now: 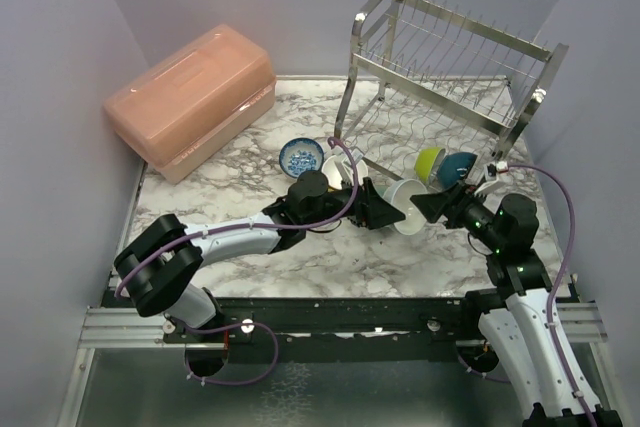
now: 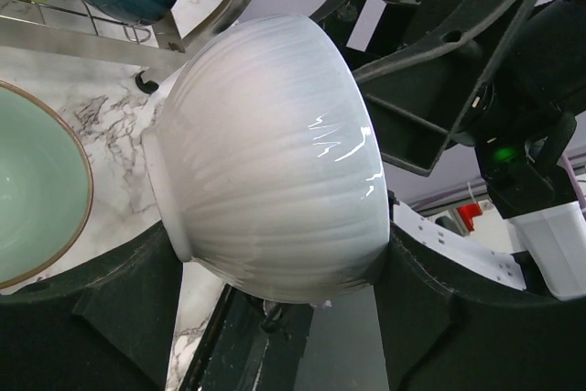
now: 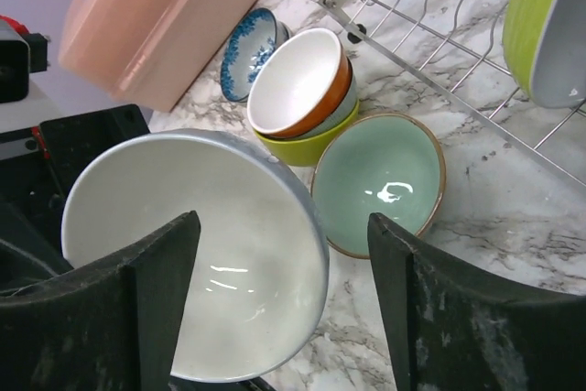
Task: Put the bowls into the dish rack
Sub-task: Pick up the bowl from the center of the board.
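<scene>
My left gripper (image 1: 390, 209) is shut on a white ribbed bowl (image 1: 410, 204) and holds it on its side above the table, mouth toward the right arm. In the left wrist view the bowl (image 2: 265, 171) is clamped between my fingers (image 2: 430, 318). My right gripper (image 1: 428, 209) is open and faces the bowl's mouth (image 3: 192, 254), with one finger (image 3: 137, 309) in front of it and the other (image 3: 439, 318) clear. The dish rack (image 1: 450, 57) stands at the back right, with a lime bowl (image 1: 430, 160) and a teal bowl (image 1: 461, 165) on its lower shelf.
A mint green bowl (image 3: 380, 180) sits on the marble just below the grippers. A stack of bowls (image 3: 302, 89) and a blue-and-white bowl (image 1: 300, 157) stand left of the rack. A pink lidded box (image 1: 190, 97) fills the back left.
</scene>
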Controlling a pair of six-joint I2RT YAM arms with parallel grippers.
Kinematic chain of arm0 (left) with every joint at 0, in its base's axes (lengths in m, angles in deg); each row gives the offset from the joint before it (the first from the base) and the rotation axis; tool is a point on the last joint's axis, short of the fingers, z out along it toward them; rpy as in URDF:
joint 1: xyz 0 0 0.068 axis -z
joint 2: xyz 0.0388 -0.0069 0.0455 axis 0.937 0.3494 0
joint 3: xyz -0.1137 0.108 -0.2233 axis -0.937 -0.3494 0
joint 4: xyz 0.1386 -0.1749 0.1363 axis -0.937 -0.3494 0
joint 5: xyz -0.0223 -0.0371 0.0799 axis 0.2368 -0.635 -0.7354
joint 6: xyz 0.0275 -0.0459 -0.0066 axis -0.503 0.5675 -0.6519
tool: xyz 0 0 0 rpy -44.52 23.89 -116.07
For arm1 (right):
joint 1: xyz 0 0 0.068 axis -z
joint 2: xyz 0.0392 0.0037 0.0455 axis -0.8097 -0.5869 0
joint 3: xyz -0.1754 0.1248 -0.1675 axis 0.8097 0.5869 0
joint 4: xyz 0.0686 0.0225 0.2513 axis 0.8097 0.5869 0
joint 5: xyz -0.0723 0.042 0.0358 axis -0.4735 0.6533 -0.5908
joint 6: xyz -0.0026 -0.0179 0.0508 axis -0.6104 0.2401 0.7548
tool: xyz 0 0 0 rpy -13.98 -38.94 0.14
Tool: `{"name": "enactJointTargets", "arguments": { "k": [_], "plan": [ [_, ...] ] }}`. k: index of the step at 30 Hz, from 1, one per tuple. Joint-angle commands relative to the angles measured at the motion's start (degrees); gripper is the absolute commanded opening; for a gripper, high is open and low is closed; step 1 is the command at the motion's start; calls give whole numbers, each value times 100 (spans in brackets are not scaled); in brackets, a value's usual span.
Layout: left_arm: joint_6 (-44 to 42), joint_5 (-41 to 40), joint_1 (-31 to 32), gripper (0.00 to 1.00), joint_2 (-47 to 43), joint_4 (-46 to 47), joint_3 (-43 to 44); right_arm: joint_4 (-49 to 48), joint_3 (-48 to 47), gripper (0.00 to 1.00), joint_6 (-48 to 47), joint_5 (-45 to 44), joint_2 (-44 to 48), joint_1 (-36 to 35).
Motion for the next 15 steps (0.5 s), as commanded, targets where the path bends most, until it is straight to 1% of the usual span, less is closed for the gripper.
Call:
{"name": "enactJointTargets", "arguments": {
  "k": [1,5,8,15],
  "plan": [
    [-25,-126,-3,0,-103,299,28,-148,-142,82,64,-3,-82,-24],
    [-53,-267,-33,0,-200,293,-93,-94,-179,93,3,-4,-88,-24],
    [-36,-393,-58,0,-279,301,-205,-13,-241,98,-44,-64,-63,-24],
    [-83,-553,-212,0,-319,298,-375,54,-271,100,-112,-175,-44,-24]
  ]
}}
